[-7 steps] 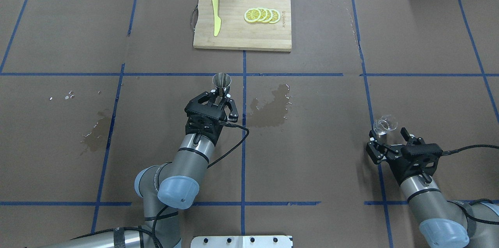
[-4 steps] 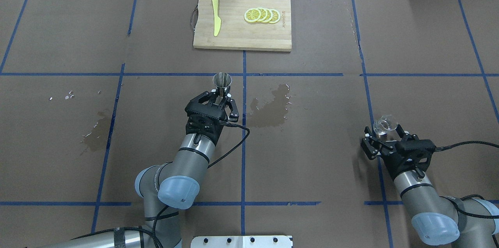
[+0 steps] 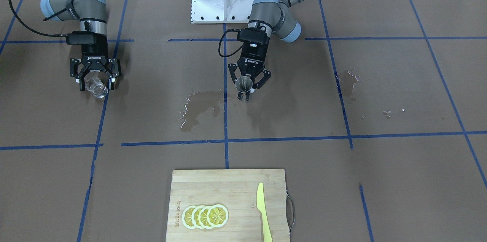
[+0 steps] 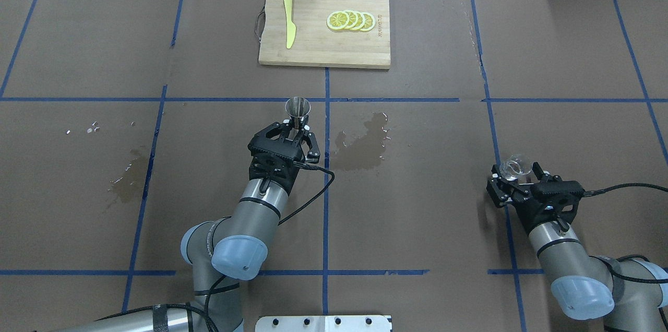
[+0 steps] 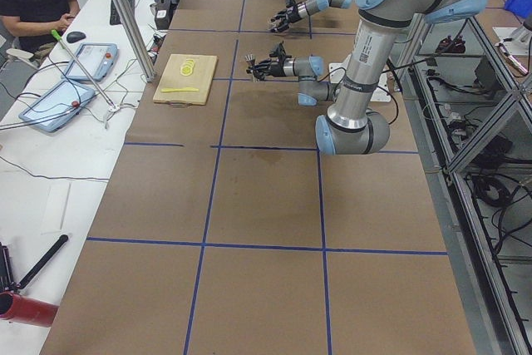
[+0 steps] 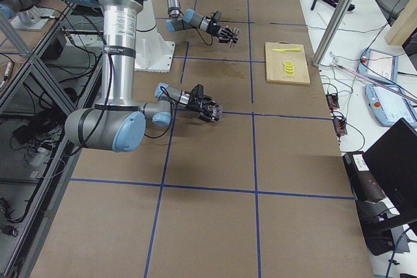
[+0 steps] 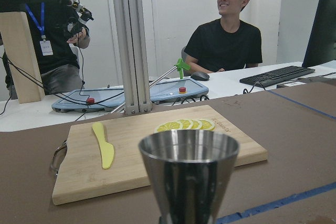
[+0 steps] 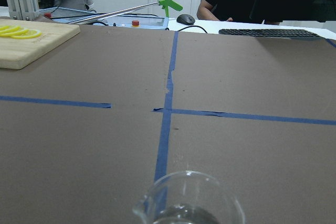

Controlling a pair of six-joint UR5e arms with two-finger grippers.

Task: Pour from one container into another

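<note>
Left fingers (image 4: 287,127) clamped on the lower half of steel jigger (image 4: 297,107). Jigger upright, mouth up, just on robot's left of the centre blue tape line. It's clear of the bench (image 4: 417,217). Right fingers (image 3: 81,81) spread wide, one each side of clear glass cup (image 4: 515,167); pad contact unclear. Cup upright, toward robot's right end of bench, well apart from jigger. Wet patch (image 4: 365,141) between the two, nearer jigger. Far side: cutting board (image 4: 323,52) carrying lemon slices (image 4: 350,20) and yellow knife (image 4: 288,19).
</note>
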